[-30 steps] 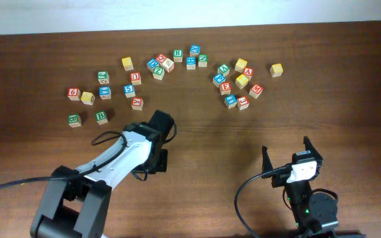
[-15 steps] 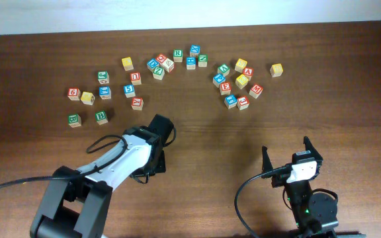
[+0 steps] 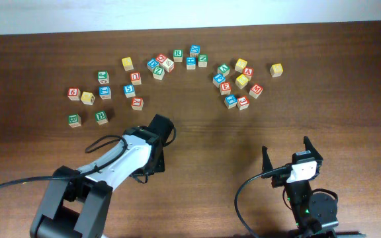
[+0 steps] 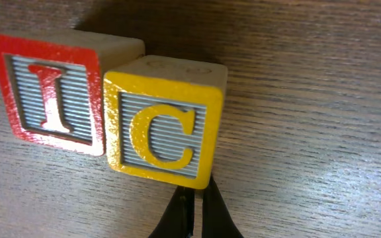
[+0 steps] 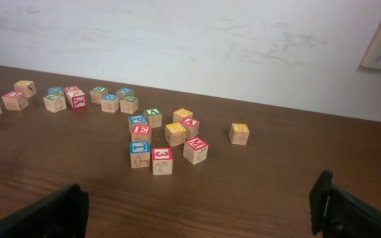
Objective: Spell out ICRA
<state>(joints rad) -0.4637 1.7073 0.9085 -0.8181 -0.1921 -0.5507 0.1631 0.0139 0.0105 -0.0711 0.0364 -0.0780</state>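
In the left wrist view a red-faced "I" cube [image 4: 51, 92] and a yellow-faced "C" cube [image 4: 161, 129] sit side by side on the wood, touching. My left gripper [image 4: 194, 198] is shut and empty, its tips at the C cube's near edge. From overhead the left gripper [image 3: 155, 160] covers both cubes. The green "R" cube [image 3: 178, 55] lies in the back row. The red "A" cube [image 3: 248, 72] sits in the right cluster and shows in the right wrist view as the red "A" cube [image 5: 190, 124]. My right gripper [image 3: 290, 154] stands open at the front right, holding nothing.
Loose letter and digit cubes are scattered along the back: a left group around the green cube [image 3: 100, 117], a middle row, and a right cluster with a lone yellow cube [image 3: 276, 69]. The left arm's black cable [image 3: 104, 140] loops over the table.
The left arm has crept very slightly to the left. The cubes and the right arm have not moved.
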